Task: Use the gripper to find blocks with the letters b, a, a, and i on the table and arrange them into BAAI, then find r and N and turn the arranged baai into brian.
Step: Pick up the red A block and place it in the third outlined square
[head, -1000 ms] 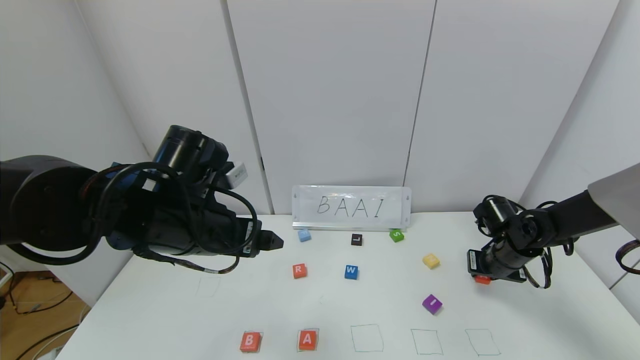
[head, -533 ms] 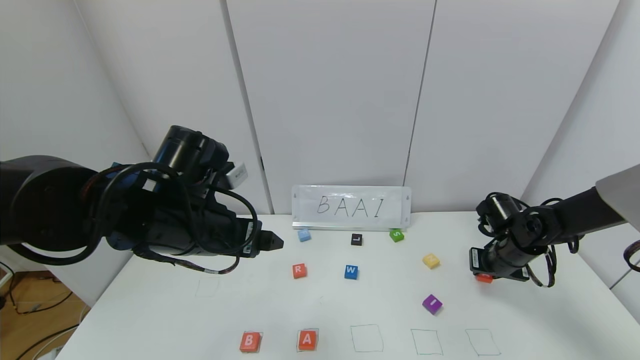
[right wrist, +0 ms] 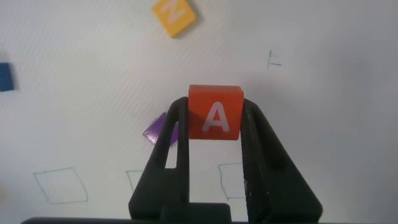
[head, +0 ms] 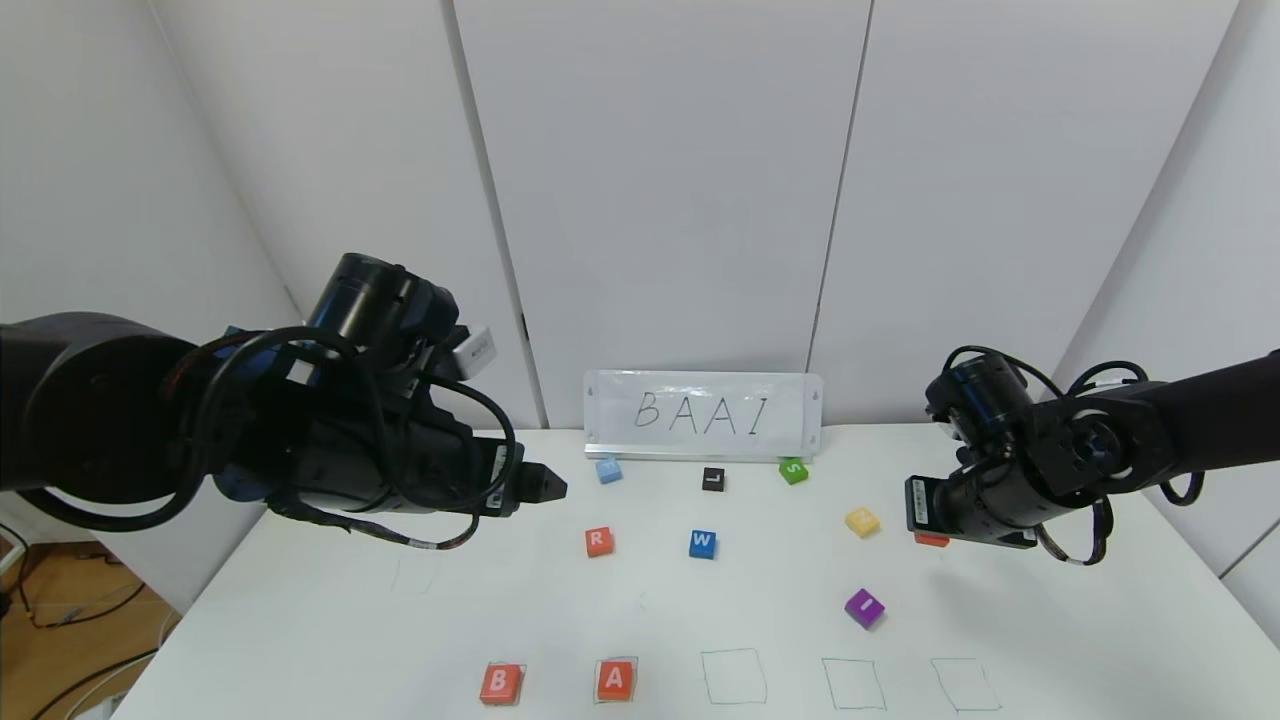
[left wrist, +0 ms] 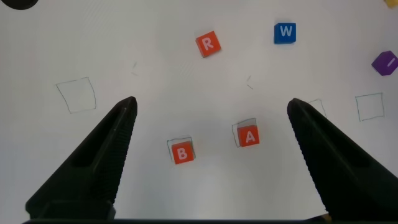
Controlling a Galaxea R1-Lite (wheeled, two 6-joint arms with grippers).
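On the white table (head: 300,620), an orange B block (head: 500,684) and an orange A block (head: 615,680) sit in drawn green squares at the front. My right gripper (right wrist: 215,106) is shut on a second orange A block (right wrist: 215,120) and holds it above the table at the right, next to the yellow N block (head: 861,521). The purple I block (head: 864,607) lies below and in front of it. The orange r block (head: 598,541) rests mid-table. My left gripper (left wrist: 211,109) hovers open and empty high over the B and A blocks.
A blue W block (head: 702,543), black L block (head: 712,479), green S block (head: 793,470) and light blue block (head: 608,470) lie near the BAAI sign (head: 702,414). Three drawn squares (head: 853,683) at the front right hold nothing.
My right gripper has carried the orange A block left and slightly up, toward the table's middle. The left arm has not moved.
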